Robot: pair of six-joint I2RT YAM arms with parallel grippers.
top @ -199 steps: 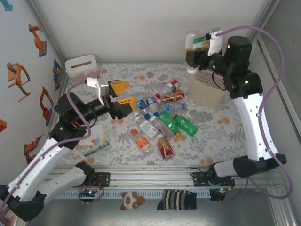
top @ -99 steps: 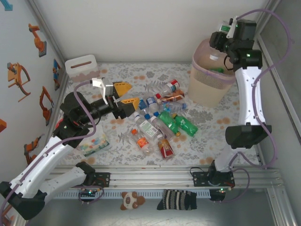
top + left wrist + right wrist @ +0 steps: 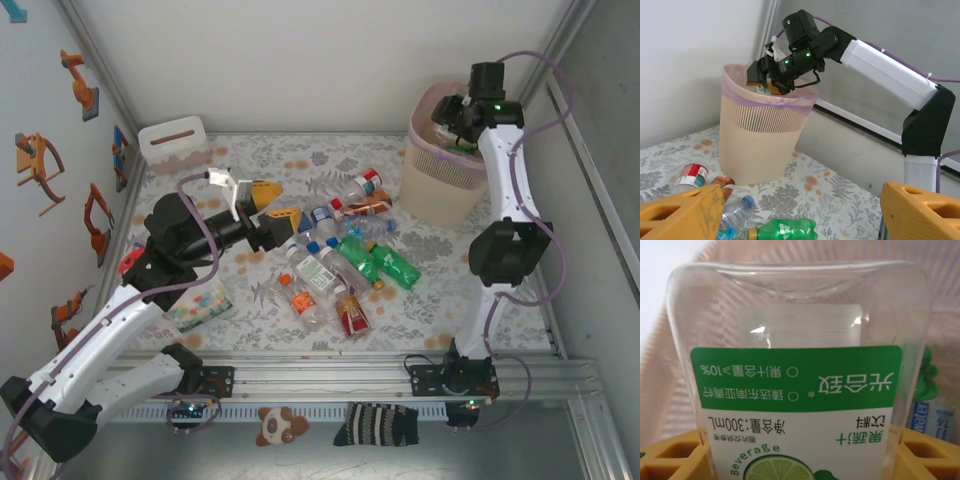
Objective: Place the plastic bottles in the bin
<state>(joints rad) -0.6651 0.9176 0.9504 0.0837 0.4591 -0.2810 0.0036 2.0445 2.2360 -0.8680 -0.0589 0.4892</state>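
**Plastic bottles (image 3: 335, 255): one held over the bin (image 3: 437, 195), the heap still to clear**

The right gripper (image 3: 761, 76) is clenched on a clear lime-label bottle (image 3: 795, 390). Its yellow fingers (image 3: 670, 460) press in from either side, low on the label. It hangs at the mouth of the bin, just above the pink liner folded over the rim, with the bottle pointing down into the opening. Something green and a blue-printed label show inside beside it, so some bottles have probably gone in already.

The left gripper (image 3: 274, 204) has its jaws spread wide and grasps nothing. It hovers over the left edge of the heap, which lies mid-table with bottles touching and crossing one another, its far right end close to the foot of the bin.

The step in hand looks like the drop. From overhead the bottle appears to sit inside the rim, so the right jaws likely need only to open and let it fall. The arm should then lift straight up so it does not catch the liner. For the left arm, the next pick calls for an outer bottle, with the jaws set across its body rather than pushed into the tangle
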